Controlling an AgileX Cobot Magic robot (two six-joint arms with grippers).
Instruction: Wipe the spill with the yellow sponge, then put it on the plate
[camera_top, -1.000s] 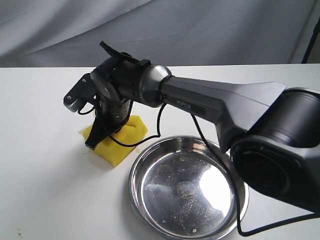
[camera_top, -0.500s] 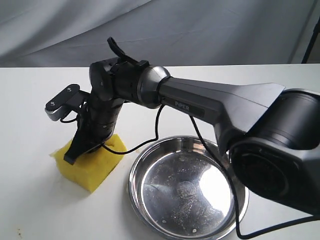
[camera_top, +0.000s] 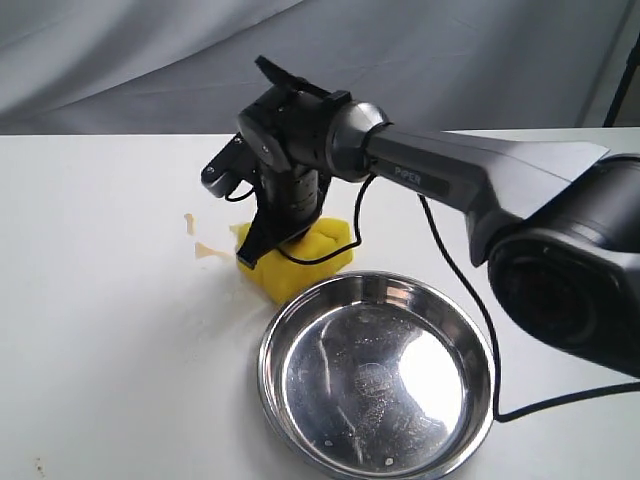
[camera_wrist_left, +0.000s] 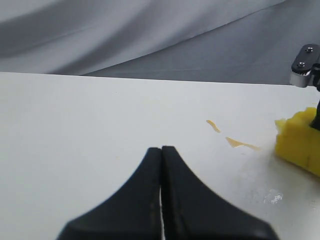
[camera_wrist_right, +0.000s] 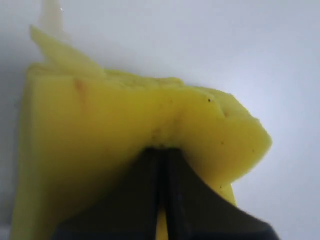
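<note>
The yellow sponge (camera_top: 305, 262) lies on the white table just beyond the plate's far rim. My right gripper (camera_top: 256, 254) points down onto the sponge's middle, its jaws shut and pinching the foam. In the right wrist view the closed tips (camera_wrist_right: 161, 149) sink into a dent in the sponge (camera_wrist_right: 100, 120). Thin amber streaks of the spill (camera_top: 206, 250) lie on the table just left of the sponge, also seen as the spill (camera_wrist_left: 241, 144) in the left wrist view beside the sponge (camera_wrist_left: 300, 142). The steel plate (camera_top: 277, 345) sits at the front. My left gripper (camera_wrist_left: 161, 148) is shut on nothing, high over bare table.
The right arm (camera_top: 470, 180) reaches in from the right above the plate's far side. A grey cloth backdrop (camera_top: 320, 60) hangs behind the table's far edge. A black cable (camera_top: 440, 260) loops from the wrist down past the plate's right rim.
The right gripper dragged the sponge out to the left and then back right toward the plate. Amber streaks now show on the table where the sponge passed.
</note>
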